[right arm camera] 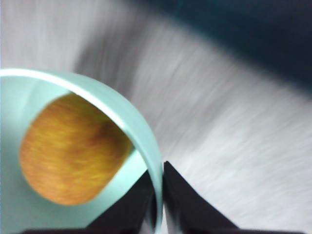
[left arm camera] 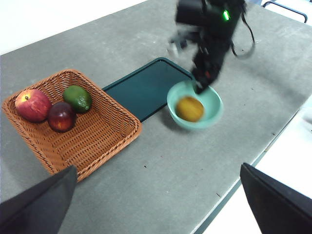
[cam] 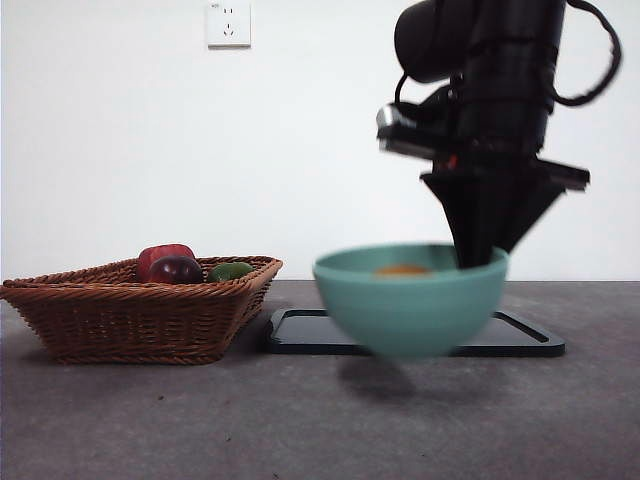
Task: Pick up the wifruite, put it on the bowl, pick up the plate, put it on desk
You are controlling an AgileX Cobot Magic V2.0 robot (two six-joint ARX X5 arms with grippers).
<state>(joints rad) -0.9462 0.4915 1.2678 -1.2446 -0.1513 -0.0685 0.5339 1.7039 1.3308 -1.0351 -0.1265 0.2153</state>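
Note:
The teal-green bowl (cam: 410, 305) hangs a little above the desk (cam: 300, 420), in front of a flat black tray (cam: 520, 340), with its shadow on the tabletop below it. The orange-brown wifruite (cam: 402, 269) lies inside the bowl. My right gripper (cam: 478, 258) comes down from above and is shut on the bowl's right rim. The right wrist view shows its jaws (right arm camera: 158, 195) pinching the rim (right arm camera: 141, 131) beside the wifruite (right arm camera: 73, 151). My left gripper (left arm camera: 157, 168) is open and empty, high above the table, looking down on bowl (left arm camera: 212, 105), wifruite (left arm camera: 189, 108) and right gripper (left arm camera: 201, 87).
A brown wicker basket (cam: 140, 310) stands on the left and holds a red apple (left arm camera: 32, 105), a dark purple-red fruit (left arm camera: 61, 117) and a green fruit (left arm camera: 77, 98). The black tray (left arm camera: 146, 87) lies between basket and bowl. The table's edge (left arm camera: 234, 187) runs near the bowl.

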